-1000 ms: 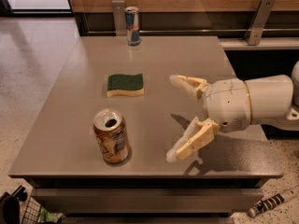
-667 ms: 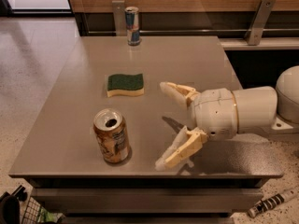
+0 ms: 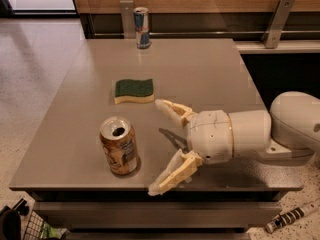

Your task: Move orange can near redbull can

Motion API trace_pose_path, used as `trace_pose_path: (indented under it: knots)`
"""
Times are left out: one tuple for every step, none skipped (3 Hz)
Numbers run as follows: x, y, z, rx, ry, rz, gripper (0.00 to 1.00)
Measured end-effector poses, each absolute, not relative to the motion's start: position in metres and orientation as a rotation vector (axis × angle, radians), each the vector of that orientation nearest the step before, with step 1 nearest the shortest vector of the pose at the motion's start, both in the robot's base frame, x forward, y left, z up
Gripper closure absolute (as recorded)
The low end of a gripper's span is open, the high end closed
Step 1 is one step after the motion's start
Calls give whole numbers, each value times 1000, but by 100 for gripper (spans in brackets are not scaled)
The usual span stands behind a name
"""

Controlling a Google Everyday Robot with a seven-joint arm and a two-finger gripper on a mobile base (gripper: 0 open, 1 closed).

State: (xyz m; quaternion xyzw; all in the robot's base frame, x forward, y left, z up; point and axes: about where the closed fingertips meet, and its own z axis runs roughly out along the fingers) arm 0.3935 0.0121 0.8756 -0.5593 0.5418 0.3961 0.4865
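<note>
The orange can [image 3: 118,145], orange-brown and gold with an opened silver top, stands upright near the table's front left edge. The redbull can [image 3: 142,27], slim, blue and silver, stands upright at the table's far edge. My gripper [image 3: 157,146] comes in from the right, just right of the orange can and at its height. Its two pale fingers [image 3: 174,110] are spread wide open and empty, one toward the sponge, one at the front edge. A small gap separates the fingertips from the can.
A green-and-yellow sponge [image 3: 134,90] lies on the grey table [image 3: 210,69] between the two cans. A wooden wall with metal brackets [image 3: 274,15] runs behind the table. A basket [image 3: 30,226] and a tool handle [image 3: 291,215] lie on the floor in front.
My gripper has moved left across the table toward the orange can, staying open. The cans and sponge have not moved.
</note>
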Motion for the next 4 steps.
trace_pose_path:
  knots:
    - [387, 29, 872, -1344, 1263, 1013, 0]
    - [384, 49, 872, -1326, 1206, 1071, 1]
    - [384, 60, 869, -1316, 1182, 1104, 22]
    - [382, 70, 867, -1327, 1159, 1117, 46]
